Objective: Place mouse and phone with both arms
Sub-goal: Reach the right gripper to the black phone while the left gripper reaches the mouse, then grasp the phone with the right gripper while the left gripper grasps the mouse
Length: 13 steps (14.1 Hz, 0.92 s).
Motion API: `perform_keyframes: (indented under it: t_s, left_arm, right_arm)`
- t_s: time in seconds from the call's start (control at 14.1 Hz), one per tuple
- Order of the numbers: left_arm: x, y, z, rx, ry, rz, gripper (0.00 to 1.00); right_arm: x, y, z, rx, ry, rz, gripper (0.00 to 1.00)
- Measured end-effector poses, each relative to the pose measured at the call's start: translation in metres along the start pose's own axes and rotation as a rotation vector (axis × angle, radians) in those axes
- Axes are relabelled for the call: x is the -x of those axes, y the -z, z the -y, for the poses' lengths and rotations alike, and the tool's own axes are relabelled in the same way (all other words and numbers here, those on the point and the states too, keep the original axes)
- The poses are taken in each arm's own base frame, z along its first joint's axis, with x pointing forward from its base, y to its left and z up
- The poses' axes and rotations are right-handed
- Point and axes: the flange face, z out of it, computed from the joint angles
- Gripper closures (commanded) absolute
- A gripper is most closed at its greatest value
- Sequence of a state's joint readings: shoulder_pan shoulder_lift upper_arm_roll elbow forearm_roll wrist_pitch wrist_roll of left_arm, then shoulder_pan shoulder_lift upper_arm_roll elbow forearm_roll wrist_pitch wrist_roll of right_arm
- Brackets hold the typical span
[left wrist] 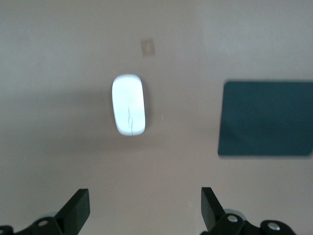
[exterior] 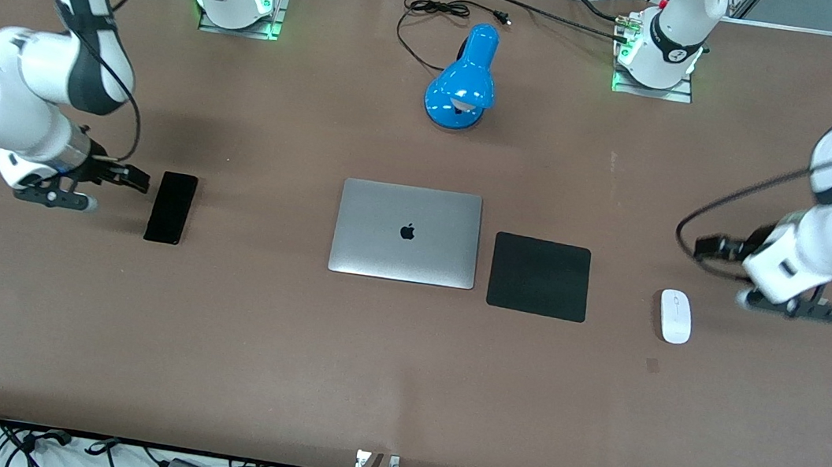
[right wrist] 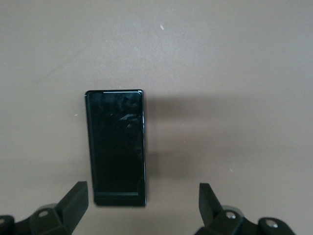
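Observation:
The black phone lies flat on the brown table toward the right arm's end; it also shows in the right wrist view. My right gripper is open and empty, low over the table just beside the phone. The white mouse lies toward the left arm's end; it also shows in the left wrist view. My left gripper is open and empty, over the table beside the mouse, apart from it.
A closed silver laptop lies mid-table with a black mouse pad beside it, between laptop and mouse; the pad also shows in the left wrist view. A blue desk lamp with its black cable lies nearer the arm bases.

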<state>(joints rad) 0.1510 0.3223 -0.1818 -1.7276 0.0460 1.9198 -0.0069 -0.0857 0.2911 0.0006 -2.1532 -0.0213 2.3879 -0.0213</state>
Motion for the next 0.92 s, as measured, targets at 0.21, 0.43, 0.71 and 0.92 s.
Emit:
perform_keyframes:
  t_s: [0.21,0.43,0.71,0.92]
  left_arm:
    - [-0.033,-0.065,0.009,0.018,0.007,-0.062,0.0]
    - [-0.046,-0.121,0.036,0.027,0.035,-0.129,0.0]
    - [-0.04,-0.169,0.049,0.01,0.027,-0.202,0.0]
    - [-0.022,-0.203,0.044,0.019,0.023,-0.244,0.0]
  right_arm:
    - [-0.001,-0.042,0.004,-0.002,0.007,-0.002,0.0]
    - [0.001,-0.061,0.013,-0.002,0.023,-0.002,0.0]
    - [0.001,-0.061,0.033,-0.001,0.059,-0.005,0.0]
    - [0.006,-0.071,0.04,0.0,0.08,0.002,0.0]
